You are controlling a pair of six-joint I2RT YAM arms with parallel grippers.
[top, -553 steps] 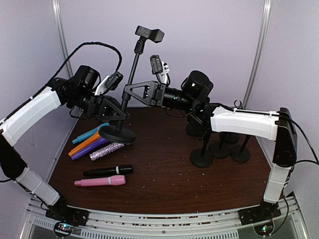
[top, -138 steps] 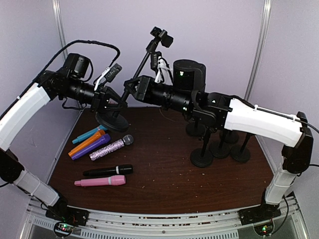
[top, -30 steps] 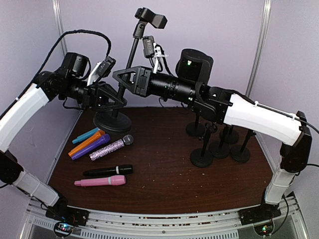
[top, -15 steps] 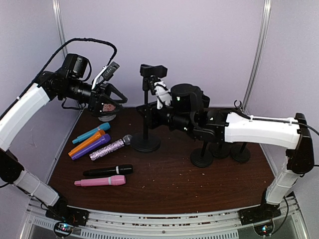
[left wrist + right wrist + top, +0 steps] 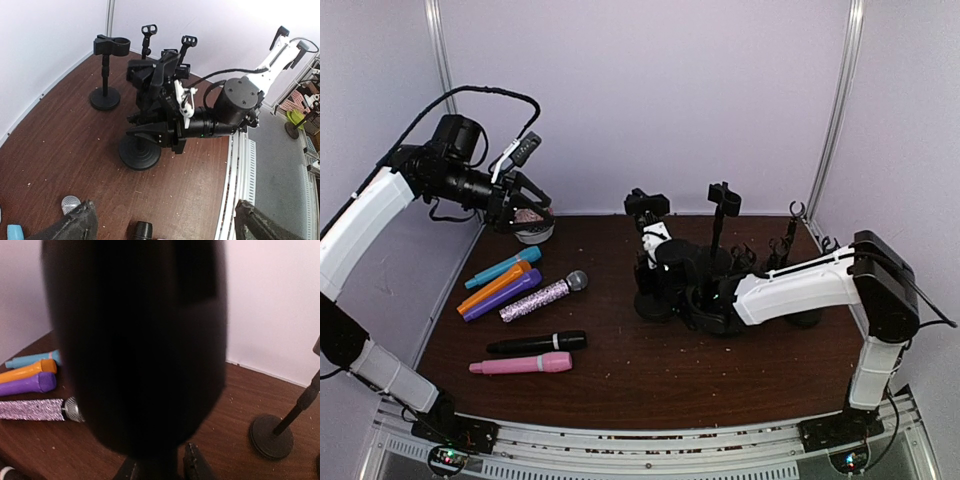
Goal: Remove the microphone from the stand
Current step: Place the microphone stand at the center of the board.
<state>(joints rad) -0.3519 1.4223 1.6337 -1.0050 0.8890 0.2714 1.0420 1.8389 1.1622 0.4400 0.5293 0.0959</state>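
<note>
Left gripper (image 5: 165,222) spread wide; right gripper (image 5: 148,136) seemingly clamped on the matte black, disc-footed stand (image 5: 140,155).

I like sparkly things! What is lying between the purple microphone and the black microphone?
The glittery silver microphone lies between the purple microphone and the black microphone. The top view shows it.

Matt black stand (image 5: 140,152) on a smooth, dark wood-grain table (image 5: 60,145).
</note>
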